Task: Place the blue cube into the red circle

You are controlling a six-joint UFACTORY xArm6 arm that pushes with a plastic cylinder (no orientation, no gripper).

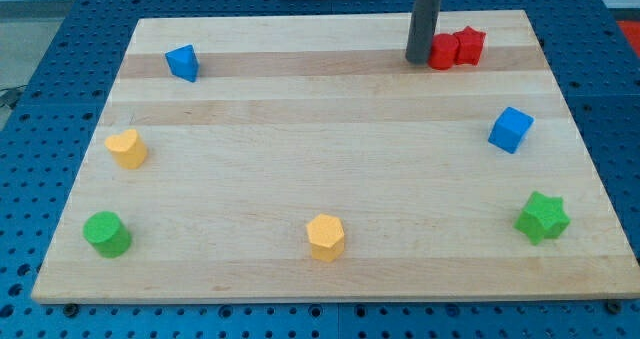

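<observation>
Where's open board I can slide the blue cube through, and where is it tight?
Open: the whole middle, bordered by blue cube, yellow hexagon, yellow heart and blue triangular block. Tight: top right, where my tip touches the red cylinder, itself against the red star.

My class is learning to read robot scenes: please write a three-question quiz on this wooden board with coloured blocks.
1. True or false: my tip is beside the red round block.
2. Which block lies nearest the view's bottom edge? A) green star block B) yellow hexagonal block C) blue cube
3. Fill in: the red star block touches the red ____ block.

Key: 1 true; 2 B; 3 round.
</observation>
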